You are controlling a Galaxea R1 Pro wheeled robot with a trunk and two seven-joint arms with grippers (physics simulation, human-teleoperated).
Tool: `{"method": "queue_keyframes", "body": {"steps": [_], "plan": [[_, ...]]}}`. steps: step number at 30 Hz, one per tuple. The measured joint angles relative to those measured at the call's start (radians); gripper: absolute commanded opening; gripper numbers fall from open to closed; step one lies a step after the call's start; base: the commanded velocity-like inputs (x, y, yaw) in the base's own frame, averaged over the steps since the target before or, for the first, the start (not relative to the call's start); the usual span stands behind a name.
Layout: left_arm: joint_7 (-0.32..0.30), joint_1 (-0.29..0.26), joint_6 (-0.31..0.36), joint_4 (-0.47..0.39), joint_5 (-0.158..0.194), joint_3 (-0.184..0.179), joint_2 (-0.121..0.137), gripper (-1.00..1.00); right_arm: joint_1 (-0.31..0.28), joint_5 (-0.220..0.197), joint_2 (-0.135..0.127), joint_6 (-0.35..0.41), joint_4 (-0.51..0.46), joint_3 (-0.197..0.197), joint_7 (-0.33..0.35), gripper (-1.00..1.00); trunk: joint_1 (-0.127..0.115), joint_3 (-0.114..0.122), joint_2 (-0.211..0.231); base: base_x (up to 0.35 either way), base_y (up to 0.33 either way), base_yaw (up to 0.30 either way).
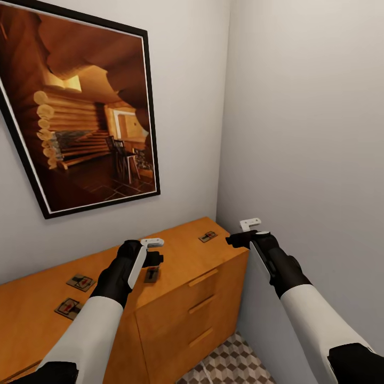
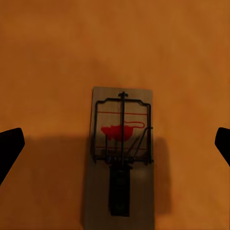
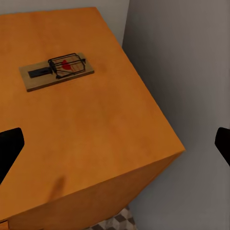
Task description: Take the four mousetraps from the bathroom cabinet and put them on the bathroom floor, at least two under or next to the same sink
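Four mousetraps lie flat on the top of the orange-brown cabinet (image 1: 181, 314). One mousetrap (image 1: 208, 236) is near the far right corner, one (image 1: 152, 274) by the front edge, and two (image 1: 80, 282) (image 1: 68, 308) further left. My left gripper (image 1: 153, 258) hovers open straight above the front-edge mousetrap (image 2: 120, 153), whose wire and red mark lie between the fingertips (image 2: 9, 148). My right gripper (image 1: 237, 239) hangs open over the cabinet's right end, near the corner mousetrap (image 3: 56, 71), with nothing between its fingers (image 3: 223, 146).
The cabinet stands in a corner, with a grey wall (image 1: 309, 133) close on its right. A large framed picture (image 1: 80, 106) hangs on the wall behind it. A strip of cube-patterned floor tiles (image 1: 229, 365) shows below the drawer fronts (image 1: 202, 305).
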Motion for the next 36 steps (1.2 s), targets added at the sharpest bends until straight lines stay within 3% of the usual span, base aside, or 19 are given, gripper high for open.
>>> {"method": "queue_keyframes", "body": {"steps": [17, 36], "plan": [[0.000, 0.000, 0.000, 0.000, 0.000, 0.000, -0.001, 1.00, 0.000, 0.000, 0.000, 0.000, 0.000, 0.000, 0.000, 1.00, 0.065, -0.053, -0.119, 0.000, 0.000, 0.000], [-0.001, 0.001, 0.001, 0.001, 0.000, 0.000, -0.005, 1.00, 0.000, 0.000, 0.000, 0.000, 0.000, 0.000, 0.000, 1.00, 0.073, -0.060, -0.133, 0.000, 0.000, 0.000]]}}
